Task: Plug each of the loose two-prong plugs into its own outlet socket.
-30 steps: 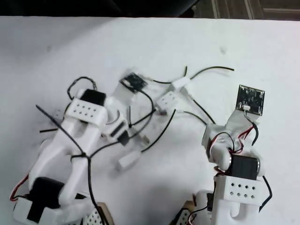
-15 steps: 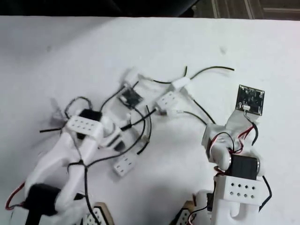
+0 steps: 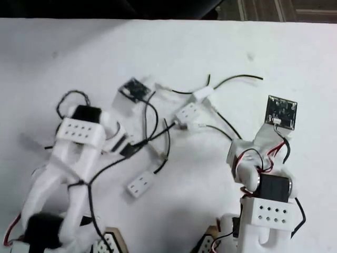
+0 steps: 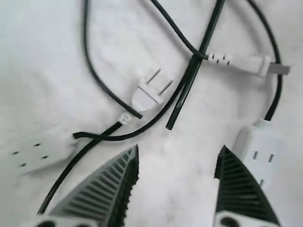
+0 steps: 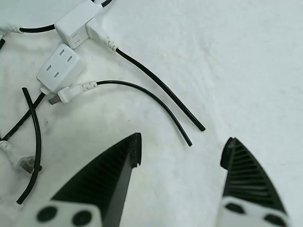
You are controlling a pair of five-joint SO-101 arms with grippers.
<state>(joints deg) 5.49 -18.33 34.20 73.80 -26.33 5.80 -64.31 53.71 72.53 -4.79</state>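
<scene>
**Inspector:** Left side, please.

**Onlooker:** The left gripper (image 4: 178,150) is spread wide and carries nothing. In the last second its arm drew back from the tangle of cords. The white rectangular plastic outlet block (image 4: 35,152) near it shifted and now lies sockets-up. That block sits just outboard of one finger. A second white outlet block (image 4: 260,151) sits close beside the other finger.

**Inspector:** And the plug?

**Onlooker:** A small white two-prong plug (image 4: 150,92) on a thin black cord (image 4: 102,85) lies loose just ahead of the open jaws. Its prongs point away from them and touch no socket. I judge the retreat to be lining up for a pickup. Nothing is seated on this side yet.

**Inspector:** Right side?

**Onlooker:** No movement noted. The right gripper (image 5: 183,142) hovers parted and empty. Well ahead of it and off to one side, a white flat plug (image 5: 71,92) lies against the end of a white cube-like outlet block (image 5: 61,66). Whether it is seated I cannot tell.
</scene>
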